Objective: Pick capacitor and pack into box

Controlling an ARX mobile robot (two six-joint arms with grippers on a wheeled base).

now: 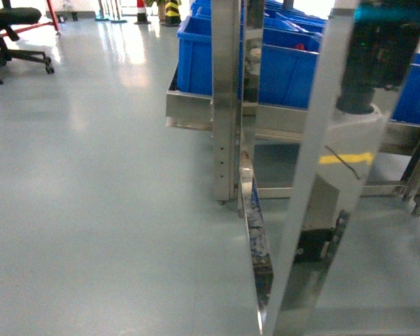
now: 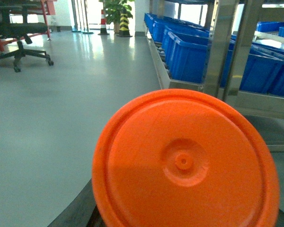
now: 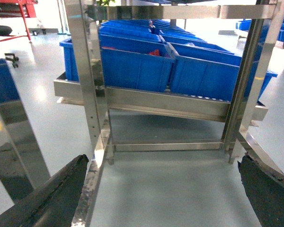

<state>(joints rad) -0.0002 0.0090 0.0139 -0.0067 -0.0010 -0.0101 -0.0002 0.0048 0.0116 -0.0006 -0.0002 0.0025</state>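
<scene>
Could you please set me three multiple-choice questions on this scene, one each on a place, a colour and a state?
1. Where do the blue bins stand?
A. On the bare floor
B. On an office chair
C. On a shelf of the steel rack

2. What colour is the capacitor that fills the left wrist view?
A. Green
B. Orange
C. White

3. How does the right gripper stand?
A. Open, with nothing between its fingers
B. Shut on a blue bin
C. Shut on a cardboard carton

Answers: 1 C, as the bins sit in a row on the rack's metal shelf, above the floor. 2 B, as its round face is plain orange. 3 A, as the two dark fingers sit far apart at the picture's lower corners, with only floor and rack between them.
</scene>
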